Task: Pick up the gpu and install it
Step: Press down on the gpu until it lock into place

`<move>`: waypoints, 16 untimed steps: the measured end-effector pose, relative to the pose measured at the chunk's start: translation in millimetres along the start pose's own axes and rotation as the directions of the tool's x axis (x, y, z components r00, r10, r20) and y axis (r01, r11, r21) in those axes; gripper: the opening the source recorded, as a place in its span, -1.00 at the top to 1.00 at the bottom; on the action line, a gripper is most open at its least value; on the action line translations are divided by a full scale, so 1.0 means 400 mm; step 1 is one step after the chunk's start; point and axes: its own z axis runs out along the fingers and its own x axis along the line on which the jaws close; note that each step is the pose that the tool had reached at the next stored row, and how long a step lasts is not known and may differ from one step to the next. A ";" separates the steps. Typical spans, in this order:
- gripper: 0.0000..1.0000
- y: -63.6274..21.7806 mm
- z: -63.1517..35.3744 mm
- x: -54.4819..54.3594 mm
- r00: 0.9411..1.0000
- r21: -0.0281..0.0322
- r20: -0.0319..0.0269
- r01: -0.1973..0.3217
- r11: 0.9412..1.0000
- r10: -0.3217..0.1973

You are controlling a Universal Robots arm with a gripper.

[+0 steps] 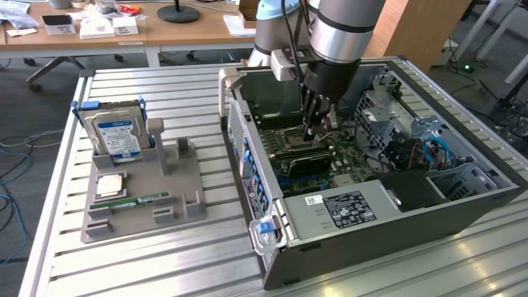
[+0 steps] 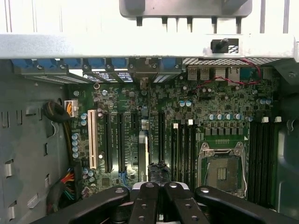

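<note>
Already the gpu (image 2: 142,156) stands edge-on in a motherboard (image 2: 187,116) slot inside the open computer case (image 1: 429,210), under the gripper (image 1: 318,127), so the install looks nearly or wholly done; whether it is fully seated I cannot tell. The fingers (image 2: 145,205) are closed together just above the card's top edge. On the slatted table (image 1: 165,266), the grey holder tray (image 1: 185,185) carries the hard drive (image 1: 117,136), a processor (image 1: 111,184) and a memory stick (image 1: 140,201).
</note>
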 end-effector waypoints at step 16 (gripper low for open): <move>0.80 0.001 0.041 -0.005 1.000 0.001 0.000 -0.001 1.000 0.001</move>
